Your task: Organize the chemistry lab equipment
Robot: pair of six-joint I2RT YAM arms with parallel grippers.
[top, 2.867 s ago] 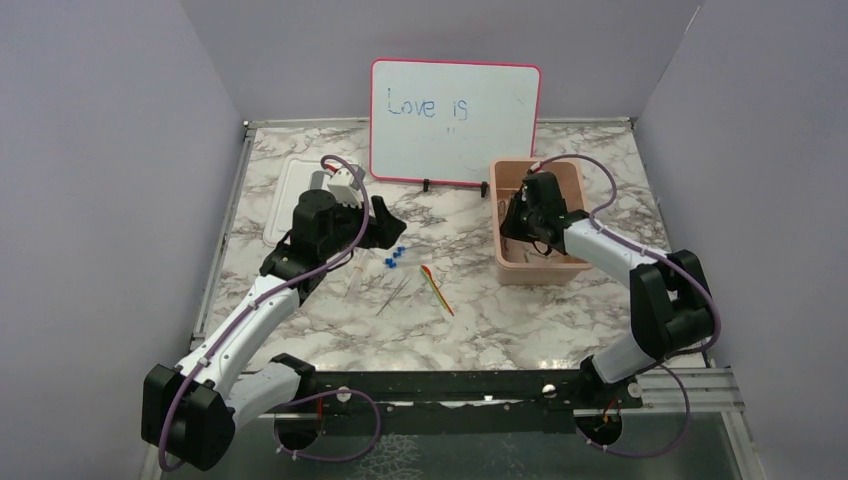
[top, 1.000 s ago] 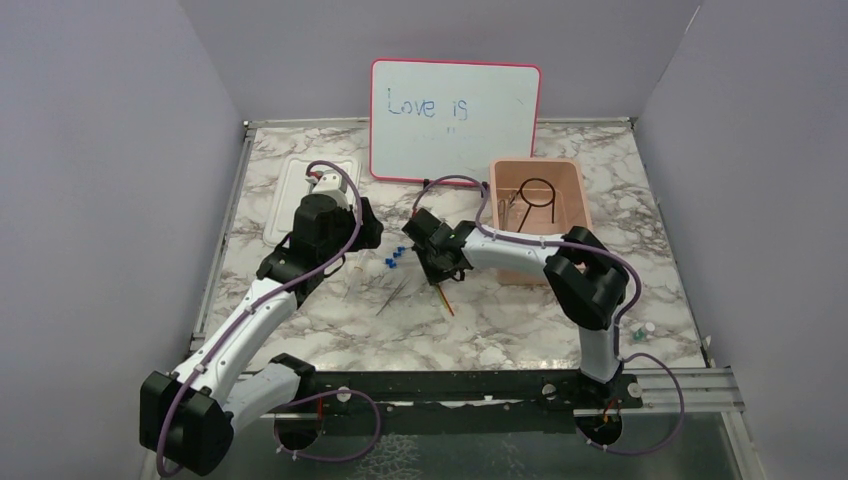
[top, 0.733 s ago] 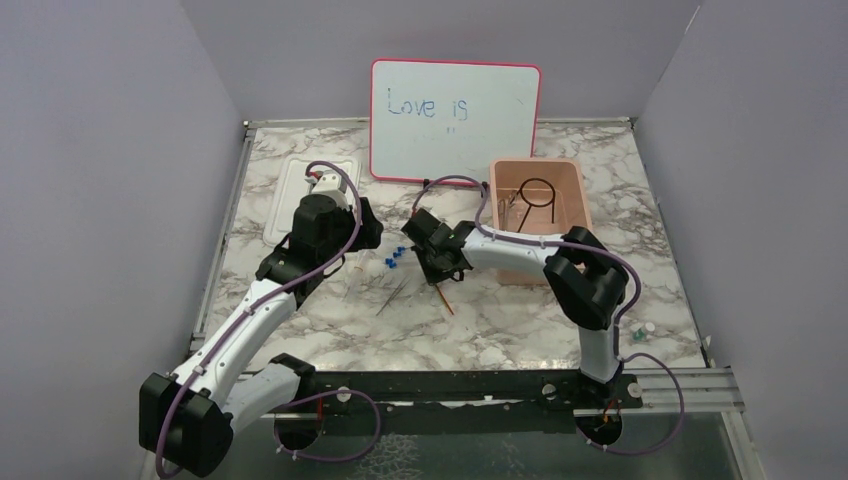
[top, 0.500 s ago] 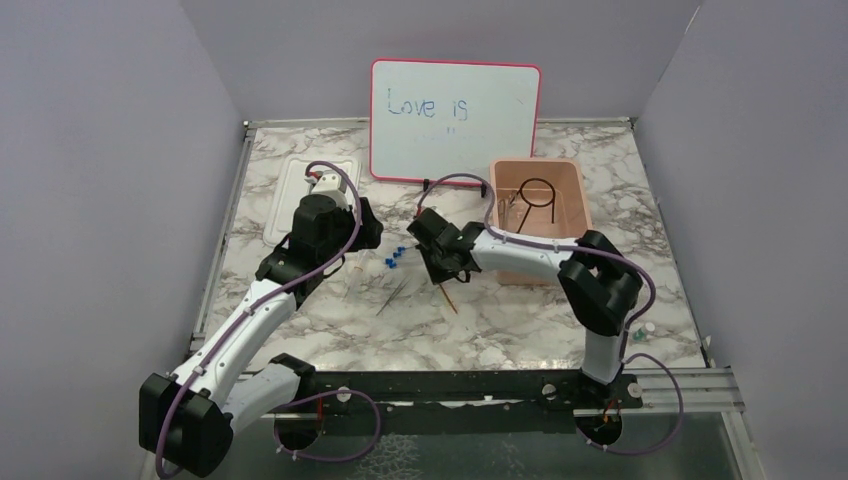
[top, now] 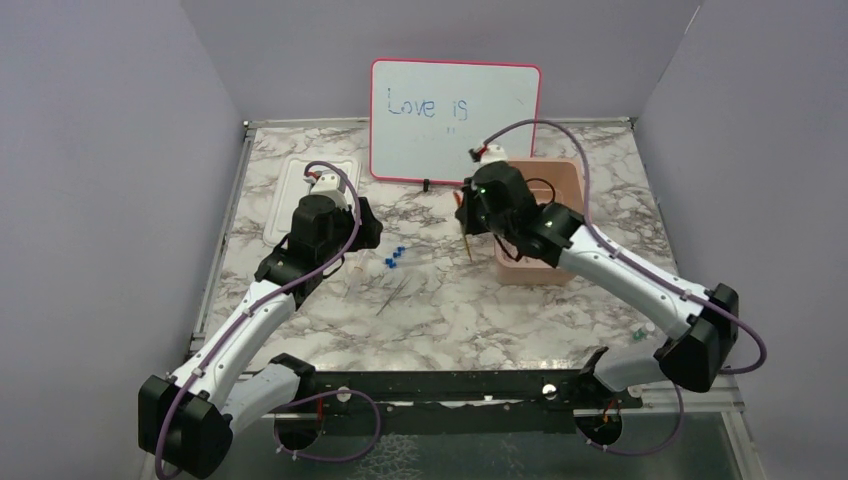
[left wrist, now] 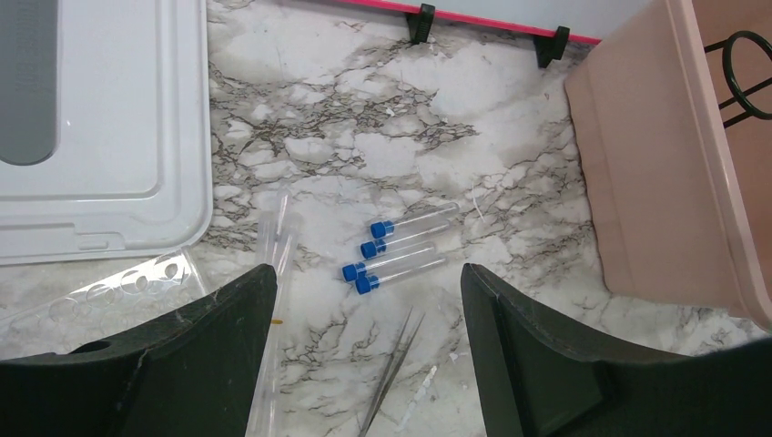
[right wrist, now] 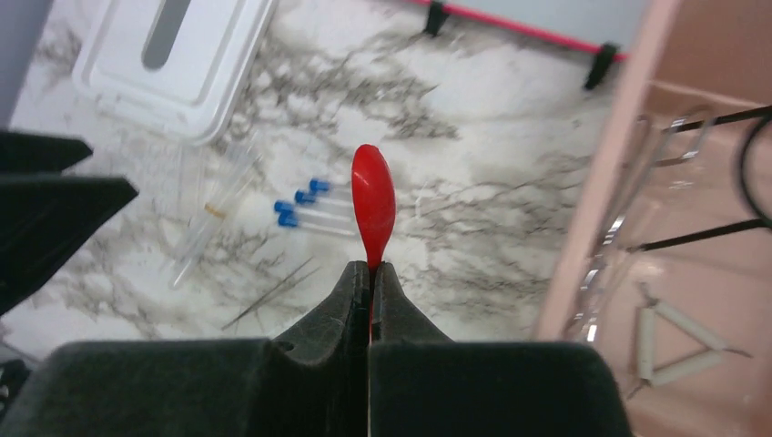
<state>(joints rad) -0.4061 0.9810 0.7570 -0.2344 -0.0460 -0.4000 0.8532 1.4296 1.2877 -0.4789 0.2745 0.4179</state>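
Top: right arm reaches left of the pink plastic tub point(top: 566, 163), right gripper point(top: 468, 222) pinching a red-yellow stick point(top: 468, 246) off the marble table point(top: 440, 310); pink-framed whiteboard point(top: 455, 120) reads "Love is" | Left wrist: left gripper point(left wrist: 364, 280) spread wide, empty, above four clear blue-capped tubes point(left wrist: 401, 246) | Right wrist: jaws closed on the stick's red end.

The right tool point(right wrist: 371, 268) apparently hides the red-yellow stick point(right wrist: 374, 200) below its bulb.

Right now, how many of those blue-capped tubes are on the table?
4 blue-capped tubes, clustered side by side on the marble table between the white lid and the pink tub. More could be hidden inside the tub.
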